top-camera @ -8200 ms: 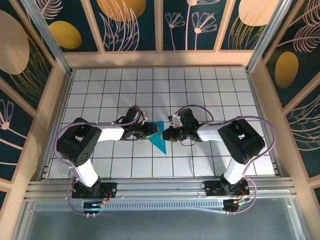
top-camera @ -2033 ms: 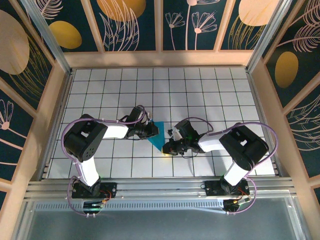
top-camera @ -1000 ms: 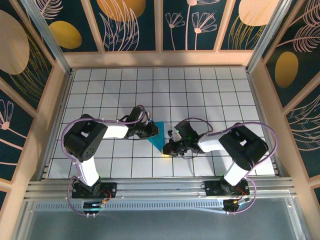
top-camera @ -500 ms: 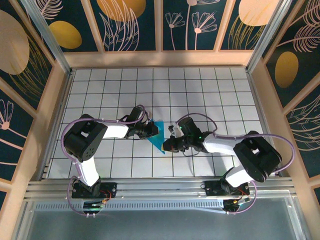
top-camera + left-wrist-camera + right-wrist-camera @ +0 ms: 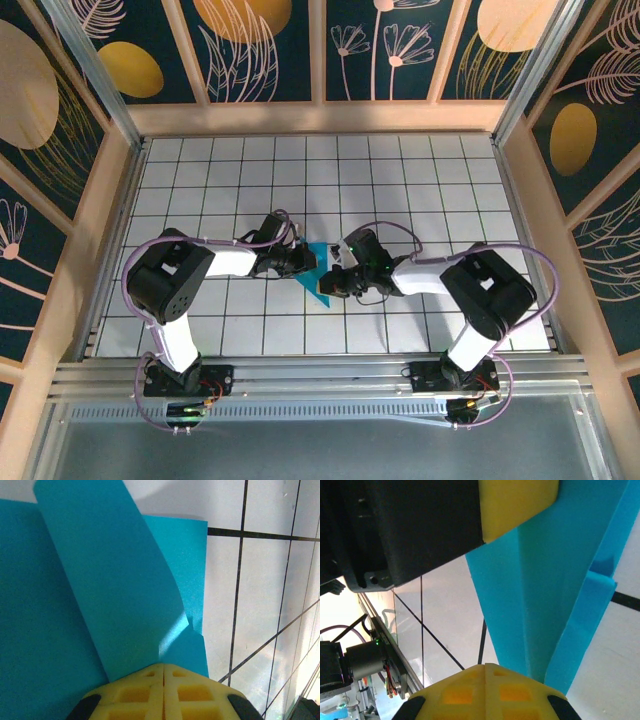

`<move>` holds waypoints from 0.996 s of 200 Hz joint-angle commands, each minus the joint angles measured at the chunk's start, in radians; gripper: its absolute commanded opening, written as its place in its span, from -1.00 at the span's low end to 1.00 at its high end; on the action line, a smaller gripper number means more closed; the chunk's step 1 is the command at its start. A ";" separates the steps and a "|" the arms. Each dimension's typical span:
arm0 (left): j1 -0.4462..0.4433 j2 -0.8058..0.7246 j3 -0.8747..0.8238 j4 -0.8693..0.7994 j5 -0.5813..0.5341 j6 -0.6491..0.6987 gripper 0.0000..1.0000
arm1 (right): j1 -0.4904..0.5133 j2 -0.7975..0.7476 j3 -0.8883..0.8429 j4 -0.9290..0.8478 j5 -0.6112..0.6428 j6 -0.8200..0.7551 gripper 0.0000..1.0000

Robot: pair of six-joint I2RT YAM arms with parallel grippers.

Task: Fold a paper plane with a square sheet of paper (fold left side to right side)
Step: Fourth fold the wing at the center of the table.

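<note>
Seen from above, the right arm [image 5: 430,278] has pulled its elbow in and carried the right jaws nearer the left jaws than half a second ago. The turquoise paper [image 5: 321,284] between them on the tiled surface [image 5: 400,180] is now largely covered, so its outline and both jaws' pads are hard to make out. The left wrist view fills that gap: the left jaws' yellow pads [image 5: 140,695] are pressed together on the paper [image 5: 75,610], with a flap [image 5: 110,580] rising ahead of them and the rest cut off at left. In the right wrist view, the right jaws' pads [image 5: 465,692] are shut against the folded paper [image 5: 545,580] that runs straight ahead to the left jaws' pad [image 5: 517,502].
</note>
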 commanded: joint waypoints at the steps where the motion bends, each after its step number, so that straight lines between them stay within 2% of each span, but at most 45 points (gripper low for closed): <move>1: 0.007 0.031 -0.026 -0.107 -0.092 0.028 -0.82 | -0.004 0.021 0.015 0.048 0.015 0.003 -1.00; 93: 0.007 0.032 -0.028 -0.105 -0.096 0.023 -0.83 | -0.003 0.084 0.007 0.082 0.027 0.000 -1.00; 199: 0.007 0.044 -0.022 -0.110 -0.112 0.010 -0.84 | 0.036 0.050 -0.048 0.077 0.030 0.032 -1.00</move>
